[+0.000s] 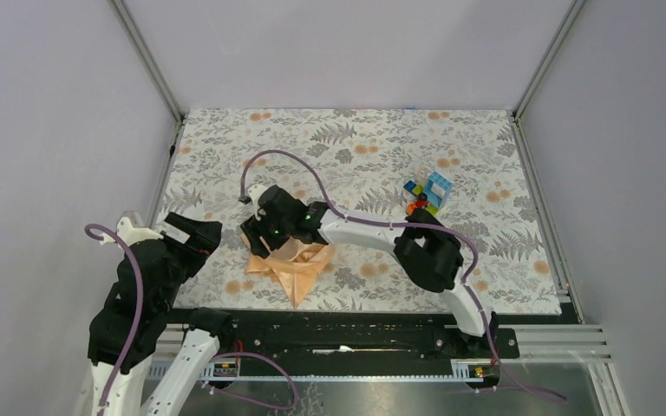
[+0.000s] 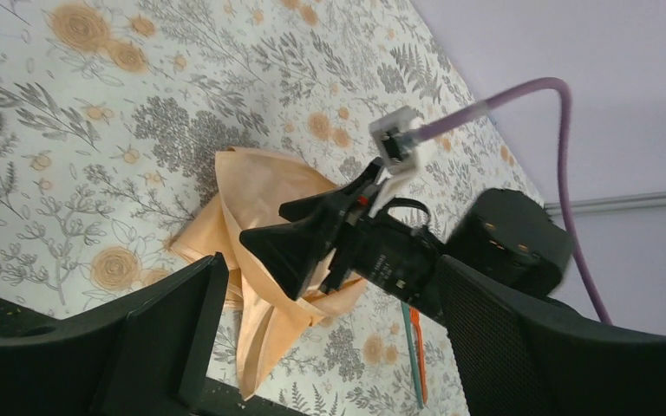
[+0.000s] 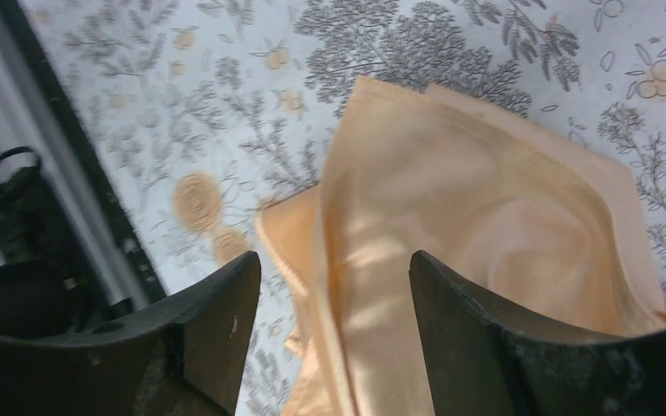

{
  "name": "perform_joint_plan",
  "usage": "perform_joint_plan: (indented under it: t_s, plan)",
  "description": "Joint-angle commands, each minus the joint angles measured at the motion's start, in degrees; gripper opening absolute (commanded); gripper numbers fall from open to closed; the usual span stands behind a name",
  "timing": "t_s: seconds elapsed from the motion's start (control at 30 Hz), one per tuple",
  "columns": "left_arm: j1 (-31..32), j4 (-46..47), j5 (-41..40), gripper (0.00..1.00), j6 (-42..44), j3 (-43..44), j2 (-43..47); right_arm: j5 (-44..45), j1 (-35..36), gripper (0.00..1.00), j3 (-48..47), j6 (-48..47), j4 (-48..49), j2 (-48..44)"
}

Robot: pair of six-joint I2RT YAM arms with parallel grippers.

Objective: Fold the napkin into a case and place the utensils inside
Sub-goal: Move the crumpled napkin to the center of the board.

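Note:
The peach-orange napkin (image 1: 293, 264) lies crumpled and partly folded on the mat near the front edge, and also fills the right wrist view (image 3: 486, 208). My right gripper (image 1: 258, 241) hangs low over its left part, jaws apart (image 3: 334, 260), with a raised fold of cloth between the fingers but not pinched. My left gripper (image 1: 192, 234) stands open just left of the napkin, nothing in it (image 2: 329, 269). The utensils, a teal one (image 2: 411, 355) and an orange one (image 2: 420, 362), lie side by side on the mat right of the napkin. In the top view the right arm hides them.
The floral table mat (image 1: 355, 147) covers the table. A cluster of multicoloured toy blocks (image 1: 429, 192) sits at the right, behind the right arm's elbow. White walls close in the left, back and right sides. A black rail (image 1: 347, 325) runs along the front edge.

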State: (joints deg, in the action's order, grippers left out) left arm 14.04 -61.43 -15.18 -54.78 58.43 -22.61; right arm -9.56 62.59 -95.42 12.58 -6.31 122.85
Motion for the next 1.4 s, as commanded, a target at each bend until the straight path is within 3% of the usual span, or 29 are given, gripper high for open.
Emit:
perform_joint_plan:
  t_s: [0.0,0.2,0.5,0.57,0.6,0.63,0.67,0.7,0.8,0.87,0.93,1.07,1.2,1.37]
  plan:
    - [0.11,-0.73,-3.98,0.95,2.5,4.68,-0.12,8.41,2.01,0.75,-8.74,-4.17,-8.66,4.81]
    - [0.11,-1.78,-4.98,0.99,2.87,7.68,-0.15,26.71,5.37,0.8,-14.24,-7.22,-11.47,9.76]
    - [0.11,-5.1,-8.79,0.99,2.54,11.58,1.77,31.53,8.24,0.78,-17.12,-11.19,-10.12,13.65]
    - [0.11,-5.11,-9.07,0.99,1.98,11.01,2.07,34.21,8.06,0.7,-15.78,-9.92,-9.17,12.37]
    - [0.11,-5.14,-9.1,0.99,1.72,10.44,2.12,34.89,7.81,0.58,-14.51,-9.41,-8.49,10.92]
    - [0.11,-5.12,-9.04,0.99,1.34,9.92,2.07,34.44,7.43,0.36,-12.97,-8.71,-8.0,8.66]
    - [0.11,-5.08,-8.7,0.99,1.05,9.22,1.86,33.15,6.81,0.24,-10.87,-7.69,-7.19,5.97]
    - [0.11,-4.93,-8.09,0.99,0.75,8.43,1.56,30.64,5.81,0.18,-7.99,-6.35,-5.85,2.25]
    - [0.11,-2.13,-3.87,0.99,0.9,4.52,0.62,14.5,0.09,0.15,2.13,-0.96,-0.57,-10.88]
    - [0.1,0.65,-0.31,0.99,1.4,1.49,-0.73,-1.32,-5.87,0.11,9.03,4.63,4.46,-17.07]
    - [0.11,5.03,4.82,0.99,2.91,-1.93,-3.3,-16.05,-11.8,0.03,13.69,8.2,8.71,-20.49]
    - [0.11,15.72,19.26,0.99,6.52,-8.63,-11.15,-36.42,-18.82,0.03,19.35,8.2,14.49,-24.19]
    - [0.11,26.4,30.82,0.99,8.22,-13.51,-18.84,-39.5,-21.48,0.03,24.49,8.2,15.07,-28.48]
    - [0.1,38.37,41.39,0.99,8.31,-18.29,-21.59,-40.07,-24.71,0.03,28.64,8.2,15.36,-30.4]
